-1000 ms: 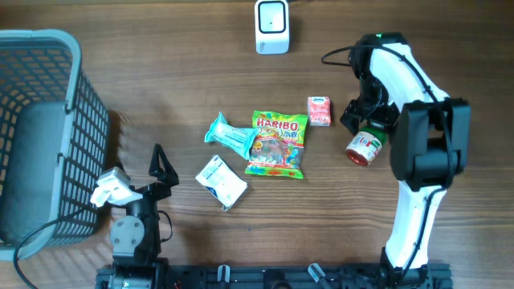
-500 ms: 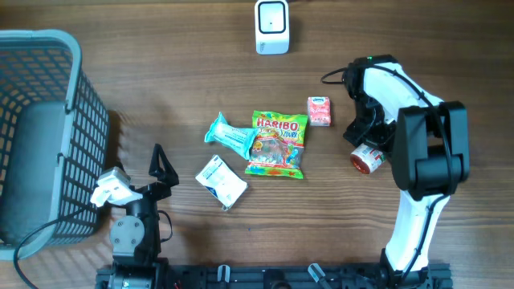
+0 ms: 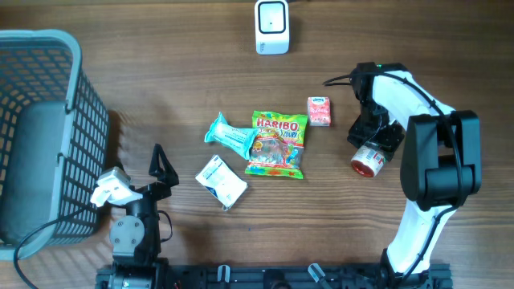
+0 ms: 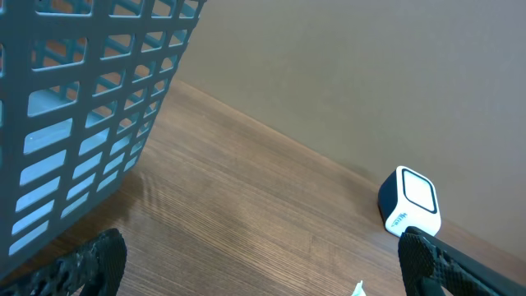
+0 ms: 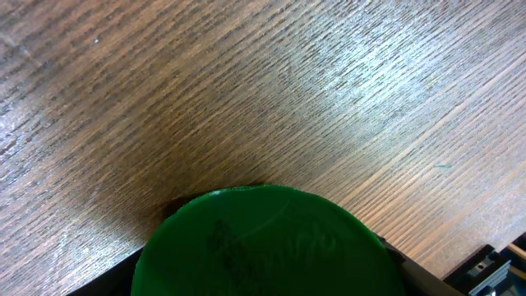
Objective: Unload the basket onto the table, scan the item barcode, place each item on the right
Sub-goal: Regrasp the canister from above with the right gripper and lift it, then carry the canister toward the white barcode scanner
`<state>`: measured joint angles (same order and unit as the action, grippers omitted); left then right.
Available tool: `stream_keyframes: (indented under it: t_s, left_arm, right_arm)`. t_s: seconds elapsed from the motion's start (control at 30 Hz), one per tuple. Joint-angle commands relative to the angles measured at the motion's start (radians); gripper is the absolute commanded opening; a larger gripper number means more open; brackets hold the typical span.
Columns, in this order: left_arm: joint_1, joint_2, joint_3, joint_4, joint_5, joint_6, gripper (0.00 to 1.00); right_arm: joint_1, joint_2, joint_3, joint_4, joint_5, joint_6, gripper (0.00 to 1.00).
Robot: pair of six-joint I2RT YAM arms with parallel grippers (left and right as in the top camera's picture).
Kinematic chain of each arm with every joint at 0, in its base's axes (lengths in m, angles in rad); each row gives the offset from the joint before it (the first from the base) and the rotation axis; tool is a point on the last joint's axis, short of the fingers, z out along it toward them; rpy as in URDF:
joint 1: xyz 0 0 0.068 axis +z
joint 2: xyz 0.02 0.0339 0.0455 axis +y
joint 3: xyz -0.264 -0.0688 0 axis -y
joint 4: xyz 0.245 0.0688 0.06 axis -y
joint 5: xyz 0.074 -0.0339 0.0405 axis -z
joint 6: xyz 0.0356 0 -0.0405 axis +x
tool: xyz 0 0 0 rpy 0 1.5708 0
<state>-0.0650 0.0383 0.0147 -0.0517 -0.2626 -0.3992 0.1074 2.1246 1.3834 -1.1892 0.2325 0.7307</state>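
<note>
Wood-grain table (image 3: 161, 80) meets a plain beige wall (image 4: 370, 66). Empty, the left gripper (image 4: 263, 256) gapes wide; the right gripper (image 3: 370, 133) sits at the green-lidded jar (image 3: 367, 160), grip unclear.

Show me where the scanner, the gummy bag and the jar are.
Scanner (image 3: 271, 26), overhead view, on its white front face.
Gummy bag (image 3: 277, 146), overhead view, on the middle of the bag.
Jar (image 3: 365, 163), overhead view, on its red-and-white label.

Basket (image 3: 48, 120) far left on the table (image 3: 161, 64), scanner (image 3: 271, 26) back middle, Haribo bag (image 3: 277, 143) dead centre, jar (image 3: 368, 158) lying off to its right.
</note>
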Motion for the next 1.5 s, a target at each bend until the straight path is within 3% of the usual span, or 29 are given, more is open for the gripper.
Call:
stream_keyframes:
  t_s: [0.0, 0.13, 0.23, 0.33, 0.5, 0.67, 0.8, 1.0, 1.1, 1.27, 1.3, 1.37, 1.47]
  left_arm:
    - [0.005, -0.005, -0.009, 0.004, 0.005, -0.005, 1.0]
    - [0.005, -0.005, -0.009, 0.004, 0.005, -0.005, 1.0]
    - [0.005, -0.005, -0.009, 0.004, 0.005, -0.005, 1.0]
    - [0.005, -0.005, -0.009, 0.004, 0.005, -0.005, 1.0]
    - [0.005, -0.005, -0.009, 0.004, 0.005, -0.005, 1.0]
    - [0.005, -0.005, -0.009, 0.004, 0.005, -0.005, 1.0]
    - [0.005, -0.005, -0.009, 0.004, 0.005, -0.006, 1.0]
    - [0.005, -0.005, -0.009, 0.004, 0.005, -0.005, 1.0]
    - [0.005, -0.005, -0.009, 0.004, 0.005, -0.006, 1.0]
    - [0.005, -0.005, -0.009, 0.004, 0.005, -0.005, 1.0]
    - [0.005, -0.005, -0.009, 0.004, 0.005, -0.006, 1.0]
    - [0.005, -0.005, -0.009, 0.004, 0.005, -0.005, 1.0]
    - [0.005, -0.005, -0.009, 0.004, 0.005, -0.006, 1.0]
  right_arm:
    - [0.006, 0.258, -0.1, 0.284, -0.301, -0.071, 0.65]
    - [0.006, 0.052, 0.021, 0.232, -0.3, -0.102, 0.65]
    - [0.007, -0.148, 0.028, 0.32, -0.253, -0.103, 0.65]
    - [0.018, -0.237, 0.028, 0.406, -0.146, -0.131, 0.65]
    - [0.074, -0.241, 0.029, 0.491, 0.061, -0.208, 0.65]
    - [0.136, -0.24, 0.029, 0.655, 0.407, -0.145, 0.66]
    - [0.142, -0.205, -0.003, 0.849, 0.471, -0.096, 0.66]
    - [0.141, -0.04, -0.018, 1.189, 0.554, -0.278, 0.66]
    - [0.143, 0.046, -0.018, 1.258, 0.624, -0.314, 0.66]
    - [0.186, 0.06, -0.018, 1.239, 0.622, -0.308, 0.82]
    - [0.201, 0.06, -0.018, 1.23, 0.621, -0.309, 0.92]
    - [0.242, 0.06, -0.018, 1.228, 0.644, -0.313, 1.0]
    - [0.299, -0.002, -0.016, 1.167, 0.657, -0.312, 1.0]
